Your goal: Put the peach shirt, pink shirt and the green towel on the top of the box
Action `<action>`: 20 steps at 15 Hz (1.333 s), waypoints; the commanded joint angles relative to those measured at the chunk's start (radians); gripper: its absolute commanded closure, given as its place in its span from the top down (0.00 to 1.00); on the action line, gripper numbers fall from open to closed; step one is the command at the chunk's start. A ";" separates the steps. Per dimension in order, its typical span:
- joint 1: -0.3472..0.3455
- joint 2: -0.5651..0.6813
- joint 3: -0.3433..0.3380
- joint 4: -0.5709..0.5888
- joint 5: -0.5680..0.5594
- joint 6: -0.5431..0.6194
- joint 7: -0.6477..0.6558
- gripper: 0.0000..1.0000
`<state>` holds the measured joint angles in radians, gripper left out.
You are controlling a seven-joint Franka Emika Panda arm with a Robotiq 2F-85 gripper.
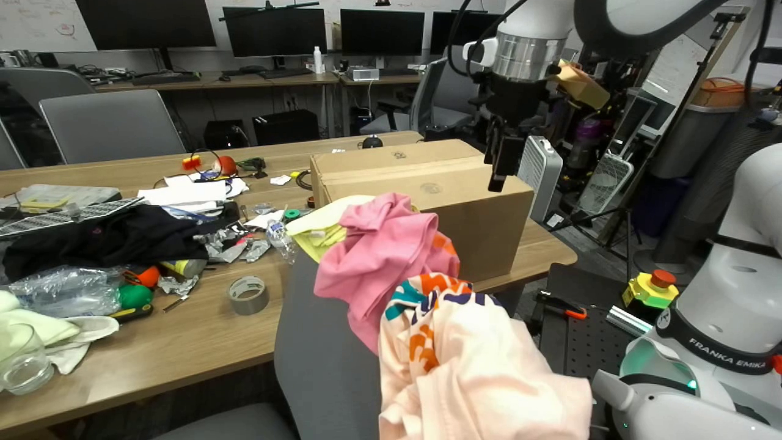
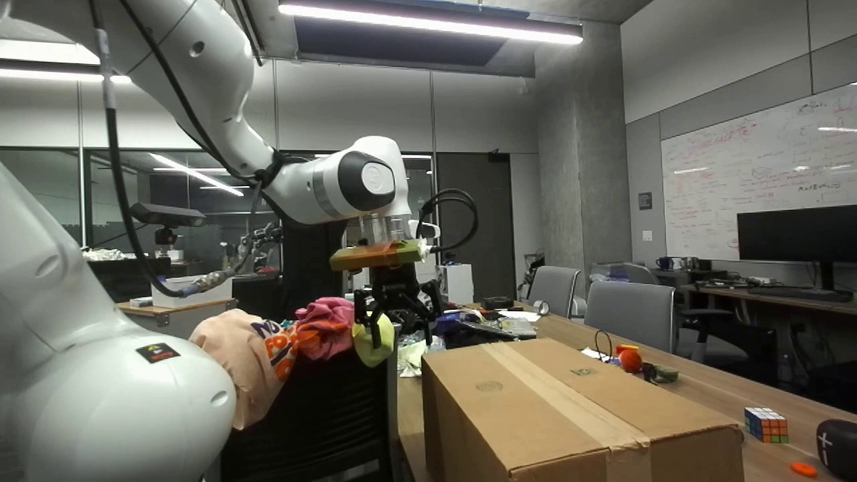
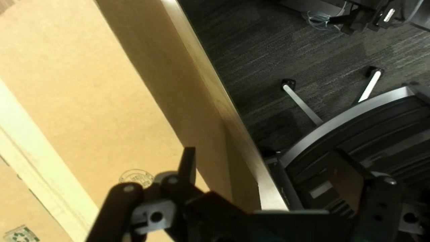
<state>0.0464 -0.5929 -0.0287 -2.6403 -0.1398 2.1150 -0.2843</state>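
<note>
I see the end effector (image 2: 402, 339) empty, jaws apart, near the box (image 2: 569, 402); peach shirt (image 1: 476, 366), pink shirt (image 1: 388, 244) and green towel (image 1: 327, 241) drape the office chair (image 2: 308, 415). Picking seems due: swing over, lower, pinch one.

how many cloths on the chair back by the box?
3: peach shirt at one end, pink shirt in the middle, green towel at the other end. They overlap, so more could be hidden underneath.

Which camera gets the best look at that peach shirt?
An exterior view: there the peach shirt is largest and its colourful print plainest, though the bottom edge crops it. Elsewhere, in an exterior view, it's smaller, partly behind the white arm; the wrist view misses it.
</note>
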 commanded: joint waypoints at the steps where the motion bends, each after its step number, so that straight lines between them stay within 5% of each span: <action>1: 0.066 -0.108 0.002 -0.014 0.063 -0.048 -0.022 1.00; 7: 0.190 -0.175 0.024 -0.011 0.244 -0.024 0.003 1.00; 20: 0.327 -0.044 0.191 0.069 0.400 0.006 0.119 1.00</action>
<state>0.3556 -0.6940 0.1447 -2.6244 0.2180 2.1027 -0.1985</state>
